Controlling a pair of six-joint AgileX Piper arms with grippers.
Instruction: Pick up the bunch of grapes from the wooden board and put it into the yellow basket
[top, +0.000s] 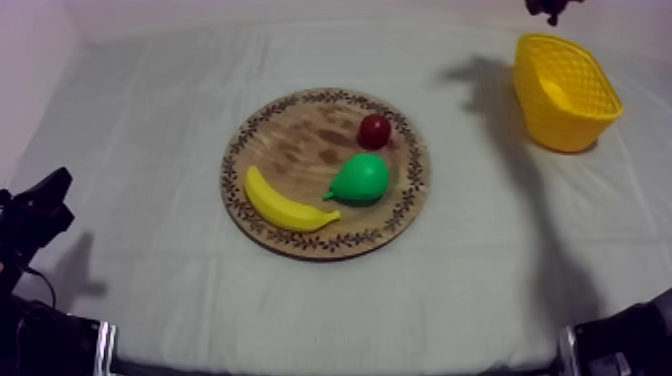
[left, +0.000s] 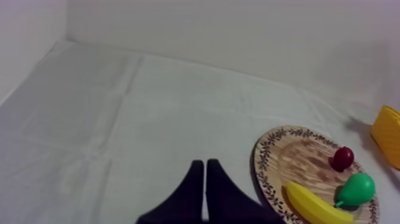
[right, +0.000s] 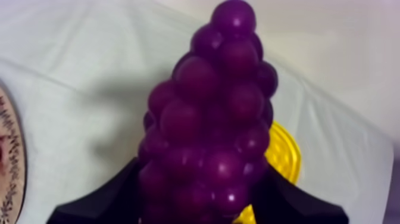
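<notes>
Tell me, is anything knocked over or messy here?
Nothing stands out. The yellow banana, green pear and small red fruit lie tidily on the round wooden board. The purple bunch of grapes is held in the right hand, near the yellow basket.

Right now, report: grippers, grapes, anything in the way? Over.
Right gripper shut on grapes, high near basket, not in yet. Left gripper shut, far left, away from board. Banana, pear, red fruit on board, away from basket.
</notes>
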